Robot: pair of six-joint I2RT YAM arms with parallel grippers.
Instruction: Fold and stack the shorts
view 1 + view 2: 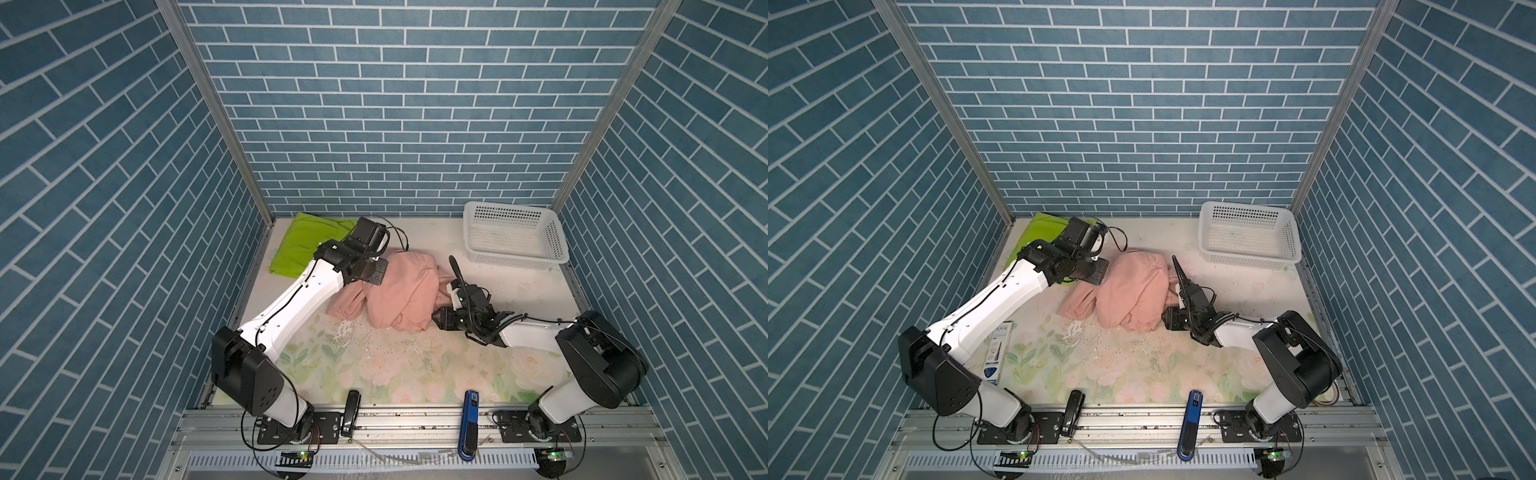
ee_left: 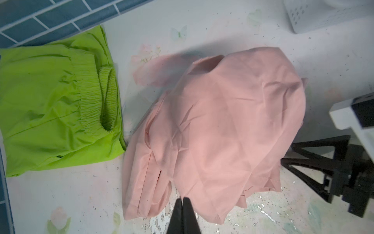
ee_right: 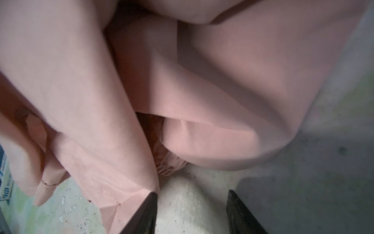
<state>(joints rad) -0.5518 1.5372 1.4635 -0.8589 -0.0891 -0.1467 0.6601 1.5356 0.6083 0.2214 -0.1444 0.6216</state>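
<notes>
Floral tabletop (image 1: 415,374), salmon-pink shorts (image 1: 399,291) heaped crumpled at its middle, white basket (image 1: 515,259) in far right corner, lime-green shorts (image 1: 303,245) folded in far left corner, left gripper (image 2: 183,200) pressed together high above the pink shorts, right gripper (image 3: 192,202) parted beside the heap.

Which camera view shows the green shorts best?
The left wrist view: the green shorts lie nearly whole there, with the gathered waistband clear. In both top views the left arm covers part of them. The right wrist view does not show them.
</notes>
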